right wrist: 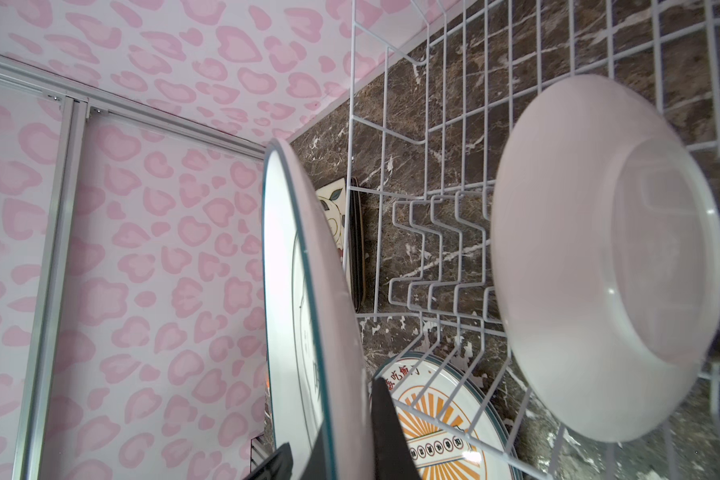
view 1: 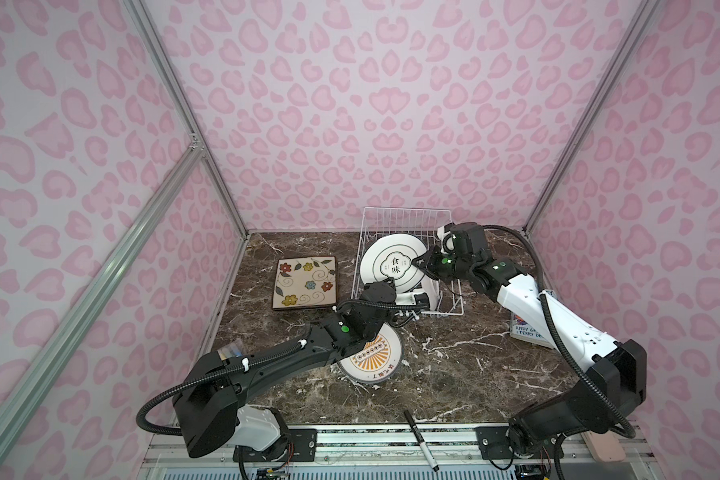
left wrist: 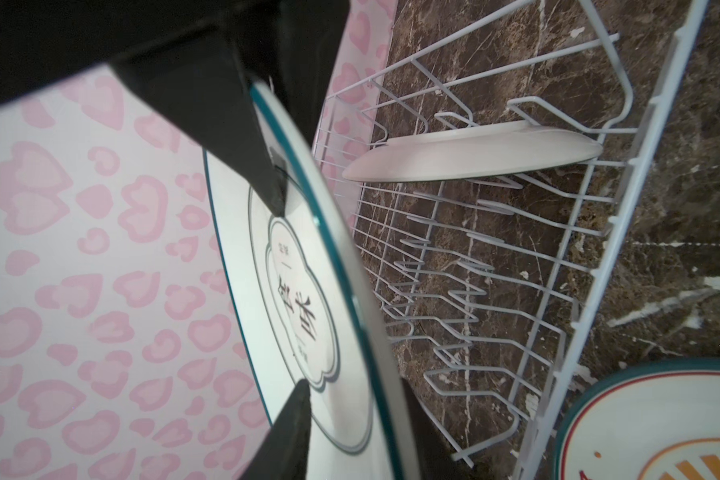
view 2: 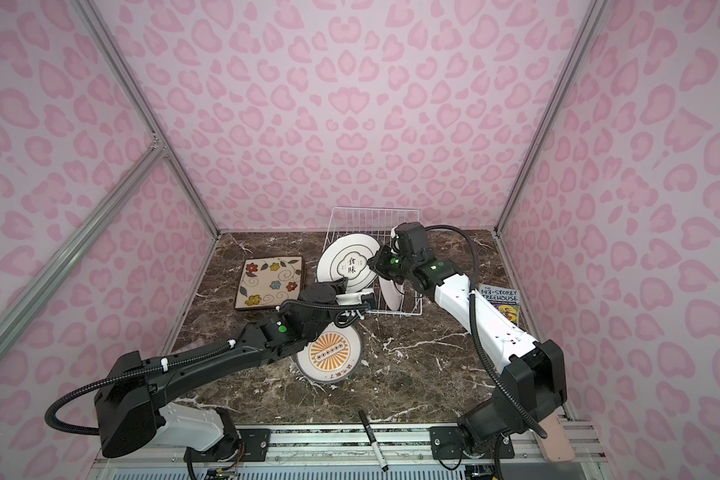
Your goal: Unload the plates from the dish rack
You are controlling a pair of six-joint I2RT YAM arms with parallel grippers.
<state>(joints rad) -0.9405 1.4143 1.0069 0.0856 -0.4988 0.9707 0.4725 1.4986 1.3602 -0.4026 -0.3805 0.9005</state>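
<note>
"食味" on plate (view 1: 392, 266); "143-STOREY TREEHOUSE" on book (view 2: 500, 300)

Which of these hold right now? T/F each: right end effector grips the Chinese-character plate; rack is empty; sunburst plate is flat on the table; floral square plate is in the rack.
1. The right end effector is closed on the rim of the round plate with Chinese characters. True.
2. The dish rack holds no plates. False: a white plate stands on edge between its tines.
3. The sunburst plate lies flat on the table, outside the rack. True.
4. The square floral plate stands in the rack. False: it lies face up on the table, left of the rack in both top views.
</note>
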